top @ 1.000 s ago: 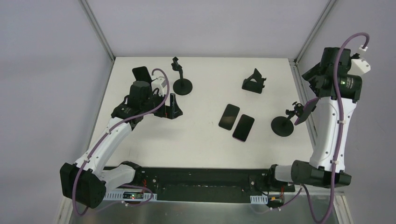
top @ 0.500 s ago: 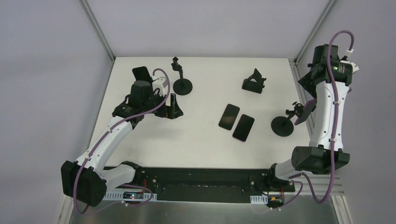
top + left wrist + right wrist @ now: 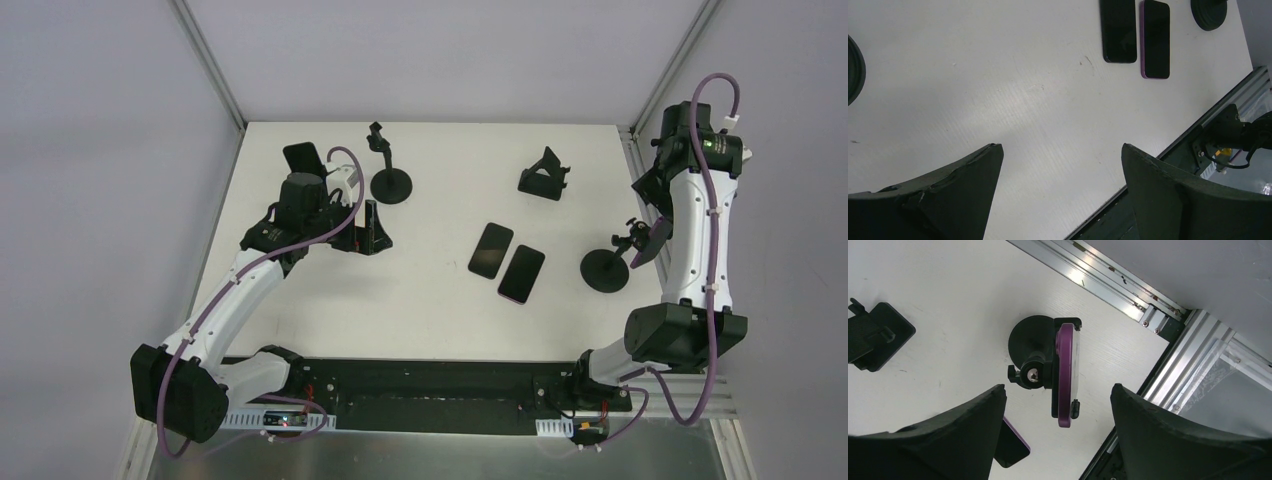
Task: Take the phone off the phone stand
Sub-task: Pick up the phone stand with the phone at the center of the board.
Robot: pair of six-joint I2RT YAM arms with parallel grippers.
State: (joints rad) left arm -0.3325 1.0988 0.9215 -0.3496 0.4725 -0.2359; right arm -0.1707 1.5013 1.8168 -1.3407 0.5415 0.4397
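1. Your left gripper (image 3: 1060, 150) hangs over the bare table (image 3: 1023, 100), fingers apart and holding nothing.
2. Two loose phones (image 3: 491, 250) lie flat side by side mid-table, probably freed already.
3. The purple phone (image 3: 1066, 375) sits clamped in the stand (image 3: 1029, 342) near the right edge, so the removal is not yet done.
4. Your right gripper (image 3: 1058, 387) hovers above it, fingers spread either side and touching nothing. You have yet to grip and pull it free.
5. No brand, label or writing is readable anywhere.

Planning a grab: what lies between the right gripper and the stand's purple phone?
Nothing. The right wrist view shows clear air between the open right gripper and purple phone.
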